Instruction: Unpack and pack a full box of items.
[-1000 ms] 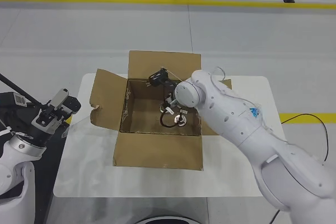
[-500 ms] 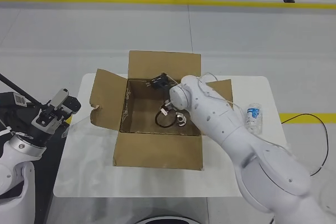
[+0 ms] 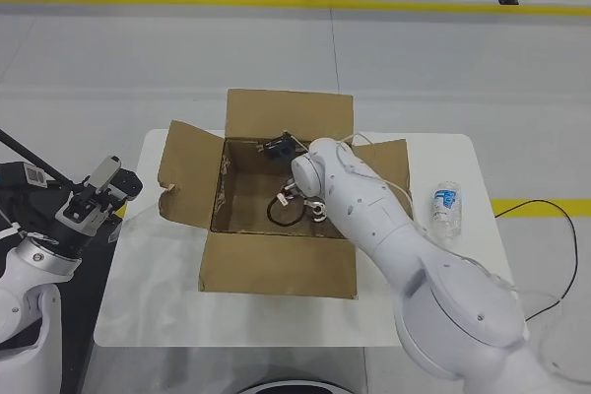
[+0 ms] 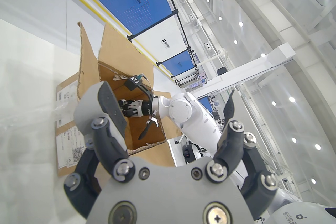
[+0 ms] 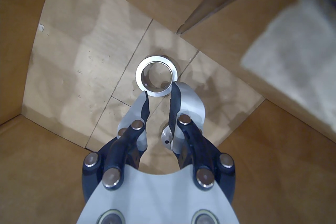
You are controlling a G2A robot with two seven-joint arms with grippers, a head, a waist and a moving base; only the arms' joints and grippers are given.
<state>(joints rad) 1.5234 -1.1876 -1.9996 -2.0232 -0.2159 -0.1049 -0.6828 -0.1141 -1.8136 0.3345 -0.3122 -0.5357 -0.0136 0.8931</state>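
Pale hall floor with yellow lines, white bench [image 3: 177, 295] in the middle of it. Far left, off the bench edge: left pincer [image 3: 116, 179] hanging with fingers wide apart, holding nothing. Guessing parked out there to keep clear of the box.

Middle of the bench: cardboard box [image 3: 276, 266], flaps folded out, presumably for easy access from above. Down inside it, right pincer [image 5: 159, 90] pointed at the box floor, fingers a little apart, clamped on nothing. Tips just over the near rim of a metal ring [image 5: 155, 60] lying flat on the cardboard. Looks lined up for pinching the ring's wall rather than spanning the whole thing, given the narrow gap. Smaller metal piece [image 5: 166, 137] also on the box floor, right under the pincer.

Further right, out on the bench near the box's right flap: clear bottle [image 3: 443, 207] on its side, so probably unpacked already. Seems like mid-unpacking, ring next.
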